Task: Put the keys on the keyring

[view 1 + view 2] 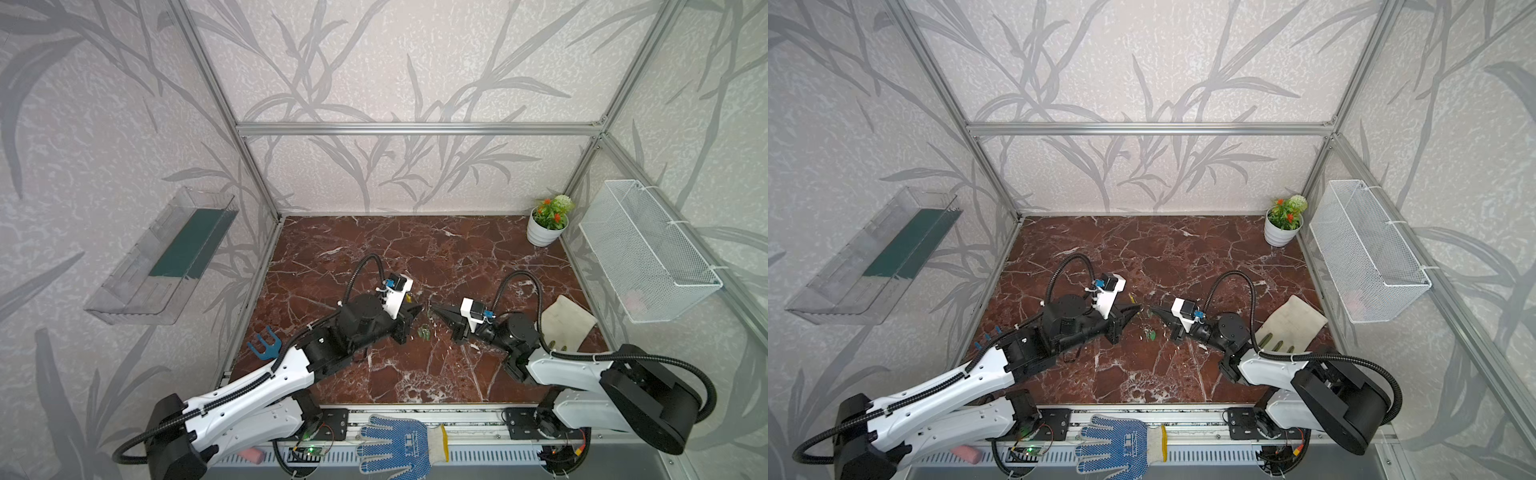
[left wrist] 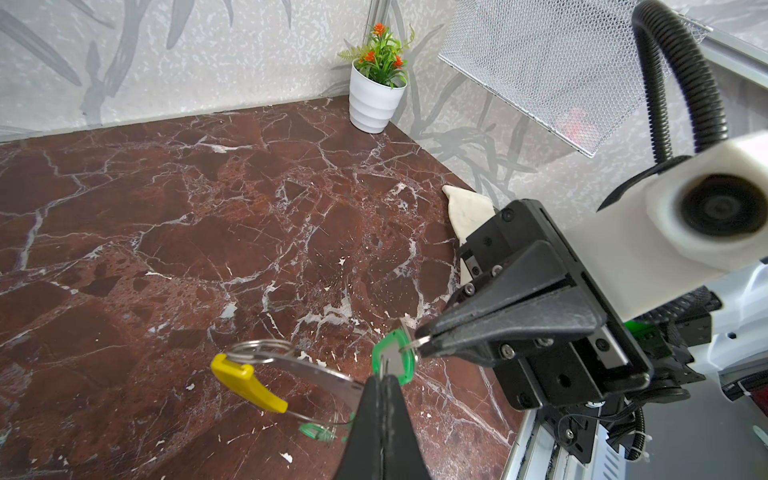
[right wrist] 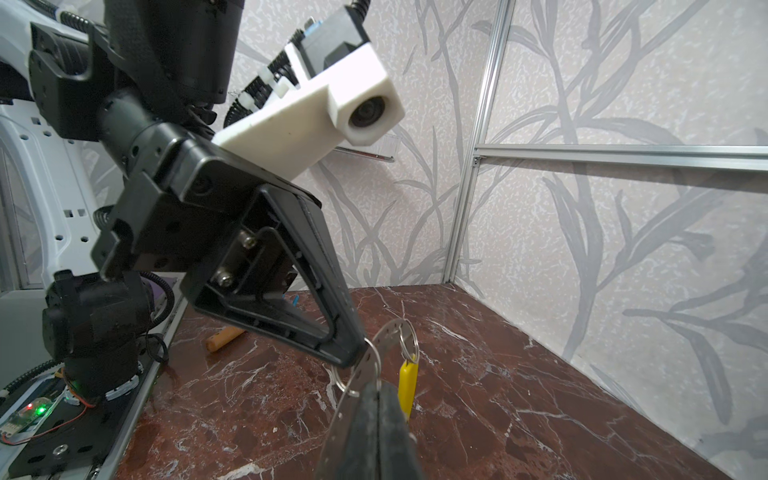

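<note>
Both grippers meet tip to tip above the middle of the marble table in both top views. My left gripper (image 2: 384, 377) (image 1: 421, 308) is shut on the perforated band of the keyring (image 2: 322, 374), whose yellow sleeve (image 2: 247, 384) hangs off to one side. My right gripper (image 3: 378, 385) (image 1: 433, 308) is shut on the thin metal loop (image 3: 358, 374) of a green-headed key (image 2: 392, 359), held right against the band (image 3: 376, 338). More green keys (image 1: 424, 332) (image 2: 318, 432) hang from the keyring below the grippers. The held key's head is hidden in the right wrist view.
A white plant pot (image 1: 544, 232) stands in the back right corner under a wire basket (image 1: 648, 253) on the right wall. A beige glove (image 1: 567, 322) lies beside the right arm, a blue tool (image 1: 266, 347) by the left arm, a blue dotted glove (image 1: 395, 444) on the front rail.
</note>
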You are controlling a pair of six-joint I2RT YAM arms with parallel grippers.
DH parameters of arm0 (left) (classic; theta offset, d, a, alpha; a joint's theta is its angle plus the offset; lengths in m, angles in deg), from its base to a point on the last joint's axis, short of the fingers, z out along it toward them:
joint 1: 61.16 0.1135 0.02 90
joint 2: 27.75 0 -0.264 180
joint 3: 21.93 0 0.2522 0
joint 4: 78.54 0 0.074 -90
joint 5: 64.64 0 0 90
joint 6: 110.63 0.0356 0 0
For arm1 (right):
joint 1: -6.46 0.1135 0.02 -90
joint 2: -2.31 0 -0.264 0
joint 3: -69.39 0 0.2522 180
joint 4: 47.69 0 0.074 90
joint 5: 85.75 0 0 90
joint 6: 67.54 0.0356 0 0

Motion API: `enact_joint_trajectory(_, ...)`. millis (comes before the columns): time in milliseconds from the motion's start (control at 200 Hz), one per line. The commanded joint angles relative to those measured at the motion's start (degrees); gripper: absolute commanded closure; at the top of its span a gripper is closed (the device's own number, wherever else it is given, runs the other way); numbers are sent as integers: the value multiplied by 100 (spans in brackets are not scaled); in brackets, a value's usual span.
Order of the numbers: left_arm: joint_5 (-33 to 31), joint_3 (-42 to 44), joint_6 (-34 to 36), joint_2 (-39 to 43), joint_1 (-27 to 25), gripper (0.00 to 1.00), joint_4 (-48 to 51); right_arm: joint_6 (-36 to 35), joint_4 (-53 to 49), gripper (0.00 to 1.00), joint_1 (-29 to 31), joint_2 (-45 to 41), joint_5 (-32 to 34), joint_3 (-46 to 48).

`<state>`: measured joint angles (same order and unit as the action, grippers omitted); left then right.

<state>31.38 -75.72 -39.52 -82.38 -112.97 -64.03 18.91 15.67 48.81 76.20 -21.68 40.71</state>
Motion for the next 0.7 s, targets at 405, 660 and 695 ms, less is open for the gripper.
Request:
enact_joint_trajectory(405, 337, -230, -9, -96, -29, 100, -146, -349, 347, 100, 95, -94, 158, 82)
enact_joint_trajectory(660, 329, -212, -18, -70, -30, 100, -163, -423, 339, 100, 106, -96, 264, 103)
enact_joint_trajectory(695, 329, -210, -18, -59, -31, 100, -174, -427, 330, 100, 107, -81, 269, 96)
